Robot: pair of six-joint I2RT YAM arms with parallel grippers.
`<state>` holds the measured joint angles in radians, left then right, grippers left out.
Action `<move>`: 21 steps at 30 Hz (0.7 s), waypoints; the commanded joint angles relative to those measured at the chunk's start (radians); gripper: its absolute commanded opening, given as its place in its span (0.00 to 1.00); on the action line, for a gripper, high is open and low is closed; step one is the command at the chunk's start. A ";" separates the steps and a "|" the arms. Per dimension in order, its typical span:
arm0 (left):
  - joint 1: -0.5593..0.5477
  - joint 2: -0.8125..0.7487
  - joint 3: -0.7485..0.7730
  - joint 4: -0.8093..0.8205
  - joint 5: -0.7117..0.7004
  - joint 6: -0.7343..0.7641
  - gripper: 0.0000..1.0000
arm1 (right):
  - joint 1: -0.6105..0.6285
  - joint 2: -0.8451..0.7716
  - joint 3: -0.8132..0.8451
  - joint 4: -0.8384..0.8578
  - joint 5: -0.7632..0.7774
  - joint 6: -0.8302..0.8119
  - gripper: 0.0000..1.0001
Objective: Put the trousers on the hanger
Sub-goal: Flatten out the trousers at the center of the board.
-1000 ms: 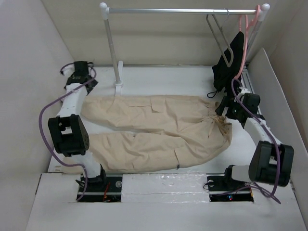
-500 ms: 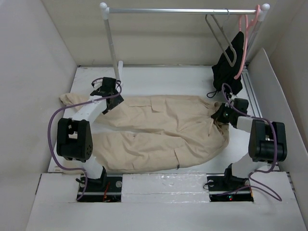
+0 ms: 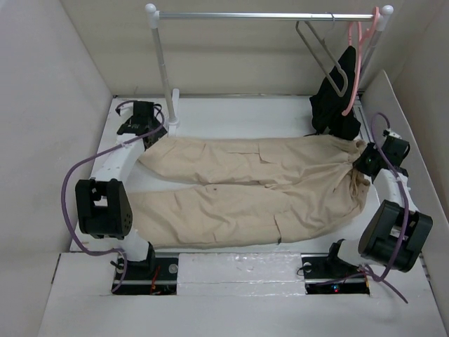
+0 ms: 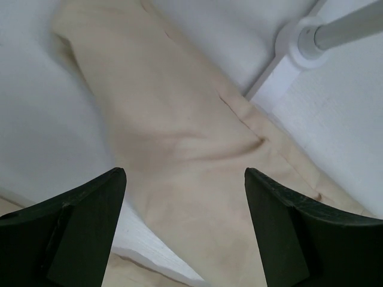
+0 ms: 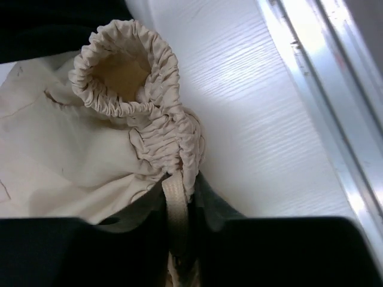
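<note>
Trousers (image 3: pixel 266 186) farther right than before

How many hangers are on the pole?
2. A grey wire hanger hangs empty toward the right of the rail; a pink hanger beside it, nearer the end, carries a black garment. None looks hidden.

Right claw (image 5: pixel 179 209) grips trousers (image 5: pixel 90 149) by gathered waistband.
</note>
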<state>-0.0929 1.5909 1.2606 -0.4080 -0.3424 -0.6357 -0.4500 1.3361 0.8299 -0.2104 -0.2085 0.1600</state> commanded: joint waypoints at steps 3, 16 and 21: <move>0.157 0.018 0.034 -0.008 0.038 0.008 0.77 | -0.021 0.014 0.080 -0.069 0.032 -0.028 0.72; 0.407 0.136 -0.067 0.136 0.371 -0.179 0.23 | 0.229 -0.311 -0.095 -0.156 -0.057 -0.062 0.30; 0.407 0.201 -0.037 0.133 0.433 -0.179 0.34 | 0.255 -0.337 -0.124 -0.165 -0.130 -0.111 0.29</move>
<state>0.3099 1.7645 1.2045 -0.3122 0.0166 -0.7918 -0.2127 1.0168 0.7223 -0.3580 -0.2768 0.0975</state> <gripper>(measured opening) 0.328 0.289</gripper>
